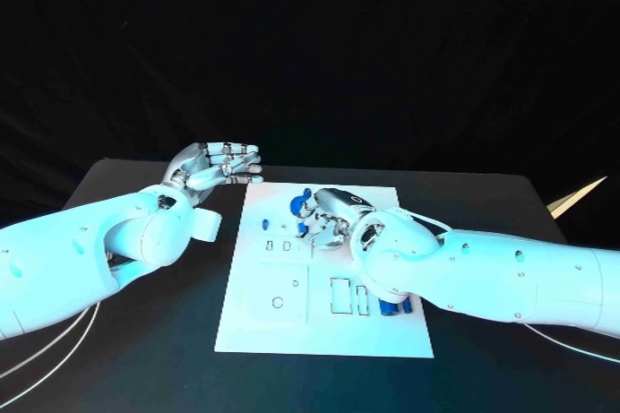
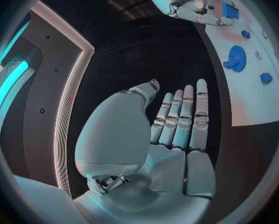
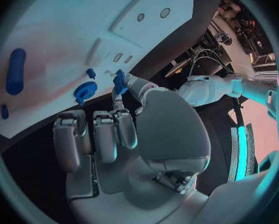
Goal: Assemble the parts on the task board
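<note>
Black worktop [image 1: 142, 359], white task board [image 1: 291, 328] mid-table. Right hand [image 1: 330, 218] pinching a small blue part [image 3: 119, 81] over the board's far end; probably light, rigid, best held by its edges. Left hand [image 1: 213, 171] open, empty, left of board.

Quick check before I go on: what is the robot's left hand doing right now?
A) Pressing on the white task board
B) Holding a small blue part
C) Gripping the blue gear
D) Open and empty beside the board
D: the silver left hand is raised off the white task board's left edge, fingers extended and apart, nothing in the palm.
</note>
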### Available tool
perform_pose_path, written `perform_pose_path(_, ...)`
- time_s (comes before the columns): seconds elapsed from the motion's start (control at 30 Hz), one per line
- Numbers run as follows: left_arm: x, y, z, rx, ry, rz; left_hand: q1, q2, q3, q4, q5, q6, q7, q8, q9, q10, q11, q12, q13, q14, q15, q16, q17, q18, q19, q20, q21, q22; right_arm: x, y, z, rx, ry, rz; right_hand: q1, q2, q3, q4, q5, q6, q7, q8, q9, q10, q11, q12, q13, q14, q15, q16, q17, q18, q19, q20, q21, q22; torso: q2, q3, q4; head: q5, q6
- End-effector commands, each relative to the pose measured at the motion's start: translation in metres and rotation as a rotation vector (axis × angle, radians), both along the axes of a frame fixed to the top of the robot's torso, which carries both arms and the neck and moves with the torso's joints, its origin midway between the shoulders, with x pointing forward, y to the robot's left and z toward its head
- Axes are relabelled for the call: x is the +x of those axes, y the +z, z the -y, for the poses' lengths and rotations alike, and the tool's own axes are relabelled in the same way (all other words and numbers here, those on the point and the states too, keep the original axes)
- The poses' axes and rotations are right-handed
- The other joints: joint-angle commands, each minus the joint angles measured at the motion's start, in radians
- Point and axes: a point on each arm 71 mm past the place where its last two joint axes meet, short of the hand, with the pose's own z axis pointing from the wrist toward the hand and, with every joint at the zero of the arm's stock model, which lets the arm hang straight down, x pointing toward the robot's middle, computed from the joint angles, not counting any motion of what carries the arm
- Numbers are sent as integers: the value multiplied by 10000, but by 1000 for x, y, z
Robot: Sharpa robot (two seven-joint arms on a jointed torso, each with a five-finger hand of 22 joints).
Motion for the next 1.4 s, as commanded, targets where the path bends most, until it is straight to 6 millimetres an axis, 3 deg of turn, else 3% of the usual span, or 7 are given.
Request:
perform_pose_path(0.03, 0, 1, 2, -31, -38, 21, -304, -74, 149, 43, 139, 66, 316, -182, 139, -49, 35, -76, 138, -64, 32, -119, 164, 173, -105, -1, 159, 84, -1, -5, -5, -167, 44, -6, -63, 478, 516, 16, 75, 261, -164, 923, 724, 162, -134, 49, 1629, 1096, -112, 136, 2738, -362, 1097, -183, 230, 2749, -9, -9, 9, 49, -55)
perform_pose_path(0.43, 0, 1, 4, -46, -94, 10, -304, -75, 154, 34, 138, 70, 315, -185, 139, -47, 35, -72, 140, -66, 33, -124, 179, 174, -111, 1, 164, 85, -7, -22, -25, -487, 407, 176, -92, 454, 503, 15, 70, 239, -167, 950, 739, 175, -138, 58, 1640, 1096, -118, 136, 2738, -362, 1097, -189, 230, 2749, -4, 7, -11, 153, -160)
perform_pose_path(1.4, 0, 1, 4, -48, -113, -3, -304, -75, 154, 34, 138, 70, 315, -185, 139, -47, 35, -72, 140, -66, 33, -124, 179, 174, -111, 1, 164, 85, -3, -36, -24, -910, 71, -40, -398, 193, 342, 114, 56, 129, -160, 1085, 790, 179, -135, 30, 1636, 1096, -123, 136, 2738, -362, 1097, -203, 230, 2749, -6, 8, -8, 205, -234)
